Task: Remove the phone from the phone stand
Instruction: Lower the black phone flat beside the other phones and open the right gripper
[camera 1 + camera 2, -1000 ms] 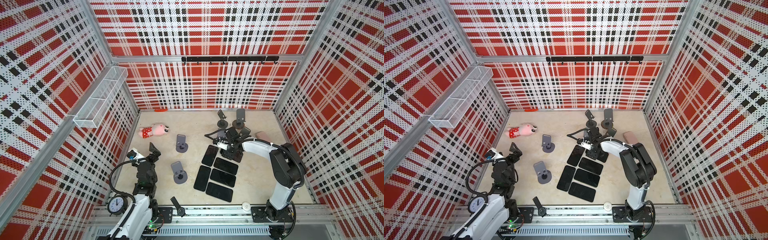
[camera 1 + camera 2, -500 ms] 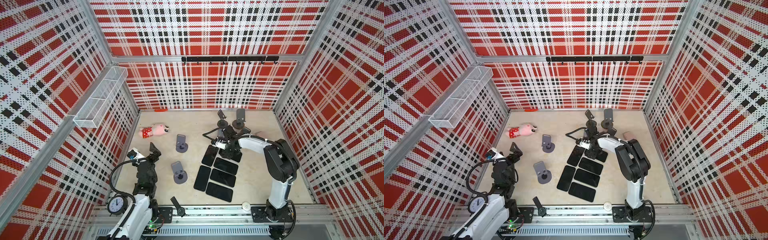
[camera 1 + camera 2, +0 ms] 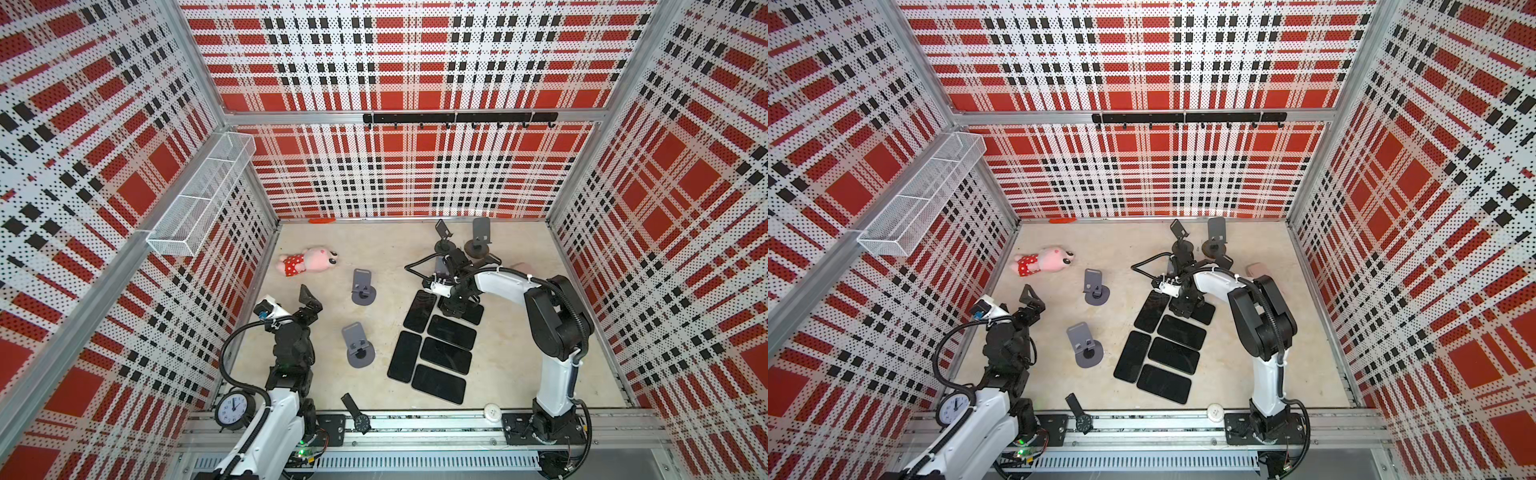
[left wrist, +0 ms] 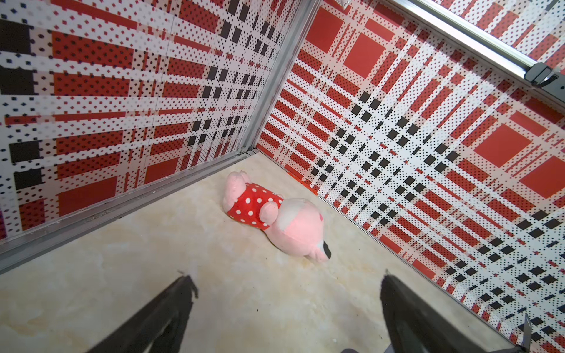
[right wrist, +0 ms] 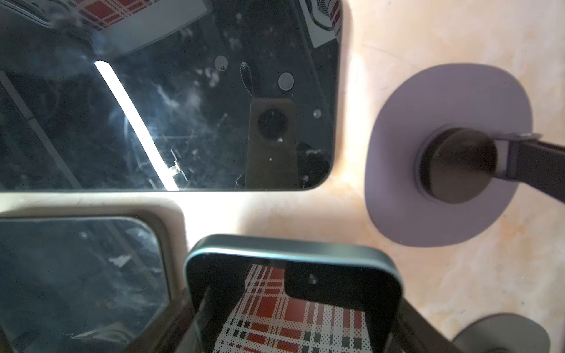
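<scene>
My right gripper (image 3: 454, 308) (image 5: 293, 324) is shut on a dark phone (image 5: 293, 275) with a teal rim, one finger on each long side. It holds the phone low over the table at the far end of a group of several black phones (image 3: 451, 332) lying flat. Whether the held phone touches the table I cannot tell. A grey phone stand (image 5: 449, 156) with nothing on it sits just beyond the phone. More bare stands (image 3: 362, 286) (image 3: 357, 347) (image 3: 480, 239) are on the table. My left gripper (image 3: 309, 301) (image 4: 287, 281) is open and holds nothing, at the left.
A pink plush toy (image 3: 309, 262) (image 4: 275, 214) lies at the back left. A clock (image 3: 232, 409), a wristwatch (image 3: 357, 415) and a white disc (image 3: 492, 411) sit at the front rail. A wire basket (image 3: 199, 199) hangs on the left wall, a hook rail (image 3: 457, 118) on the back wall.
The right arm's elbow has swung left and the gripper with the phone has come down a little toward the flat phones. The left arm has not moved.
</scene>
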Controlling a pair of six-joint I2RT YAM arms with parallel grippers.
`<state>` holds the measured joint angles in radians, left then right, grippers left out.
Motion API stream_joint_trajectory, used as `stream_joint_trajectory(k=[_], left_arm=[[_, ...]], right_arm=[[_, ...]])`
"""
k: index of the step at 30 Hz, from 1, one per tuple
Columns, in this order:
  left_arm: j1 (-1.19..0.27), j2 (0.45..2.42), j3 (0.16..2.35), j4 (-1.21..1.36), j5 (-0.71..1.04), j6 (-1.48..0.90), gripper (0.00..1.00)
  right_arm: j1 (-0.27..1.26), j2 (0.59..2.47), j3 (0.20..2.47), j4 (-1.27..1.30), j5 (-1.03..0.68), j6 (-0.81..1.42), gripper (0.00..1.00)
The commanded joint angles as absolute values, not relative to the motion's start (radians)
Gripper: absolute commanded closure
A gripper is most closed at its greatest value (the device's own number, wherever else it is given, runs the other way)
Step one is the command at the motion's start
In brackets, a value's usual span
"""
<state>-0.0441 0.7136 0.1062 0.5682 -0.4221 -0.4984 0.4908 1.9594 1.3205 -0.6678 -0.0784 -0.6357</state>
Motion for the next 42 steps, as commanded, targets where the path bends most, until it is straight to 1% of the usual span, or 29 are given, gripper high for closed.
stream_joint_trajectory(k=[1,9,14,36,40,42], left_arm=[[-0.028,0.712,0.096,0.578,-0.413,-0.503,0.02],[-0.025,0.709,0.095,0.578,-0.413,-0.505,0.02],[-0.024,0.708,0.094,0.578,-0.412,-0.505,0.02],[-0.021,0.701,0.091,0.578,-0.410,-0.508,0.02],[-0.018,0.703,0.091,0.578,-0.407,-0.509,0.02],[-0.015,0.702,0.091,0.577,-0.404,-0.510,0.02]], right_arm=[[0.483,2.008,1.313,-0.732,-0.109,-0.667,0.23],[0.480,2.000,1.299,-0.722,-0.145,-0.704,0.22],[0.477,2.027,1.322,-0.764,-0.172,-0.713,0.20],[0.467,2.037,1.360,-0.779,-0.128,-0.685,0.20],[0.467,2.013,1.389,-0.804,-0.169,-0.661,0.15],[0.467,1.978,1.400,-0.807,-0.191,-0.646,0.15]])
